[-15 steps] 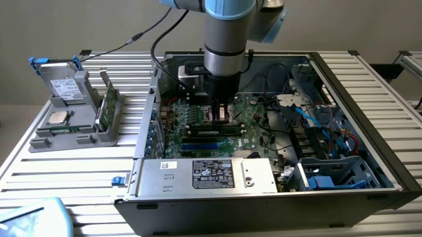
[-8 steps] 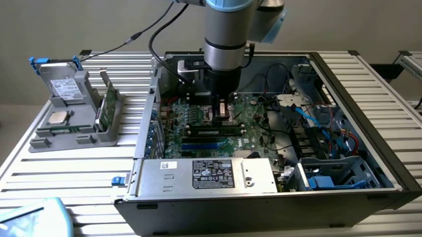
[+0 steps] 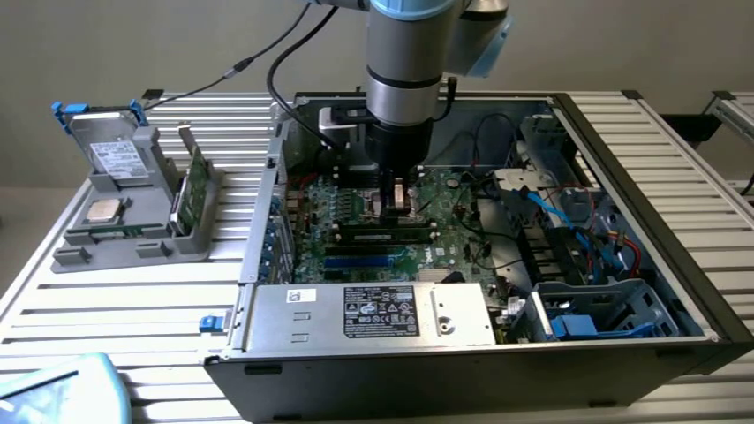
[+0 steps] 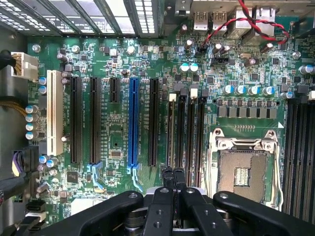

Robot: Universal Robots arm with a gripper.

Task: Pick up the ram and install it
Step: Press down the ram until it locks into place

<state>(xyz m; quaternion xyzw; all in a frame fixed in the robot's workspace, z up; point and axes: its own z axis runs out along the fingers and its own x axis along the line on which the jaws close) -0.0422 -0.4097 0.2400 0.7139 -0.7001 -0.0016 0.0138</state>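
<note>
Wrist view: gripper (image 4: 173,179) pressed together, clamping nothing visible, directly over motherboard slots (image 4: 184,130).
Ram (image 3: 383,236): seated beneath fingertips.
Technique: press straight down, evenly.

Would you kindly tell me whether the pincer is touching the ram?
Cannot tell. In the exterior view the shut pincer stands right above the ram, but its tips hide any contact.

One open computer case (image 3: 659,265), one motherboard (image 4: 118,142), one blue slot (image 4: 133,123), one grey holder (image 3: 130,221)
</note>
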